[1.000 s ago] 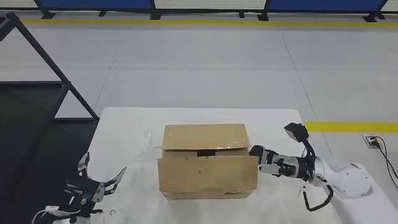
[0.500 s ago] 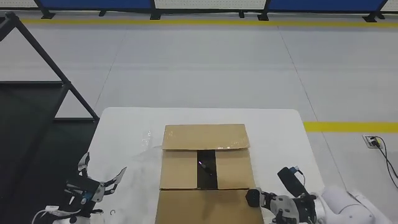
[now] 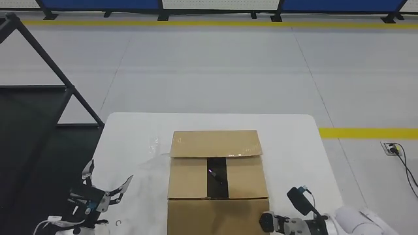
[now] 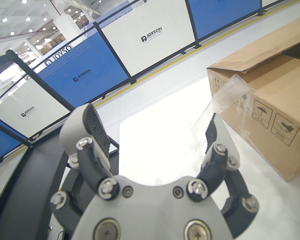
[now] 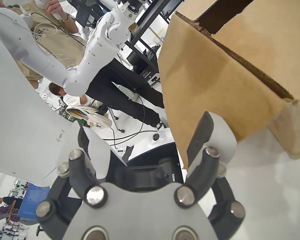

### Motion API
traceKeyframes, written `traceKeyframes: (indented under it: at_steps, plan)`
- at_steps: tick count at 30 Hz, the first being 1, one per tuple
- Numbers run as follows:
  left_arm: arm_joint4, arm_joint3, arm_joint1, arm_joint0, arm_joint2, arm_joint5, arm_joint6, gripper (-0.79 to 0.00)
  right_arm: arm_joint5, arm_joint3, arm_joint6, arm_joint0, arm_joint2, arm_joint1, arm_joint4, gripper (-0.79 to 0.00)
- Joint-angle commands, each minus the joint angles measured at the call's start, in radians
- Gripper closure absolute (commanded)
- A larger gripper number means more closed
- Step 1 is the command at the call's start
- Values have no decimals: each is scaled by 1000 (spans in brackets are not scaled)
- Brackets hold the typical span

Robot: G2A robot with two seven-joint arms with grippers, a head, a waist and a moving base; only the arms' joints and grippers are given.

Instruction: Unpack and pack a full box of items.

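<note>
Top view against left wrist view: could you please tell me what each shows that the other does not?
Top view: the right gripper by the near right corner of the cardboard box. Left wrist view: handling symbols printed on the box's side. Both: the box itself, the open left gripper and the white table.

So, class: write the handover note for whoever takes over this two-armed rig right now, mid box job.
Left gripper: open, empty, over the near left edge of the table, clear plastic film just ahead.
Right gripper: open, empty, by the near right corner of the cardboard box.
Box: mid-table, far flap open, side flaps down, dark gap between them.
Done: top partly opened.
Left: open side flaps, unpack the items, repack.
</note>
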Motion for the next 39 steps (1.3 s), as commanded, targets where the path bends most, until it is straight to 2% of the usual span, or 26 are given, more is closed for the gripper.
traceKeyframes:
  at_steps: [1,4,11,15,18,22,29,39]
  plan:
    - [0,0,0,0,0,0,0,-785,0,12,0,15,-9,-7,11,-785]
    - [0,0,0,0,0,0,0,-785,0,7,0,30,-7,-14,37,-785]
    - [0,0,0,0,0,0,0,-785,0,-33,0,30,91,-10,206,-785]
    - [0,0,0,0,0,0,0,-785,2,38,2,71,91,-15,305,-785]
    - [0,0,0,0,0,0,0,-785,58,101,58,149,47,-30,362,-785]
    - [0,0,0,0,0,0,0,-785,126,206,125,253,-14,-64,400,-785]
    - [0,0,0,0,0,0,0,-785,191,373,151,386,-131,-145,438,-785]
    - [0,0,0,0,0,0,0,-785,153,516,139,485,-210,-241,471,-785]
